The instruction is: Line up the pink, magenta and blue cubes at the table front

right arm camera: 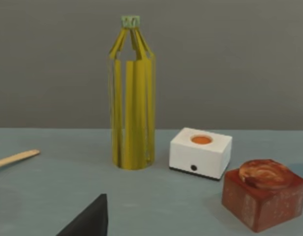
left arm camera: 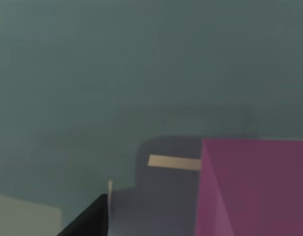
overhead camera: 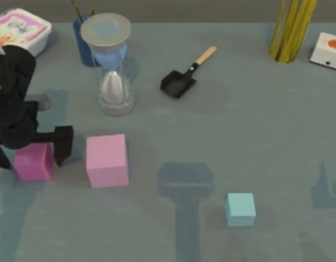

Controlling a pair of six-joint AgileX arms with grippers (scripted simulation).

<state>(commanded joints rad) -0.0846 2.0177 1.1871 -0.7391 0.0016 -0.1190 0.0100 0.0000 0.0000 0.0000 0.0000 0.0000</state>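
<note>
The grey-teal bench [overhead camera: 255, 125] carries all three cubes toward its near side. The pink cube [overhead camera: 107, 160], the largest, sits left of centre. Just to its left stands the magenta cube [overhead camera: 33, 162], with the left claw [overhead camera: 30, 153] spread wide around it, one finger [overhead camera: 63, 143] in the gap between the two cubes; whether the fingers touch the magenta cube I cannot tell. The blue cube [overhead camera: 240, 209], the smallest, lies well apart to the right, nearest the front edge. The right claw is out of the top view; only a dark tip [right arm camera: 87, 220] shows, and I cannot tell its state.
</note>
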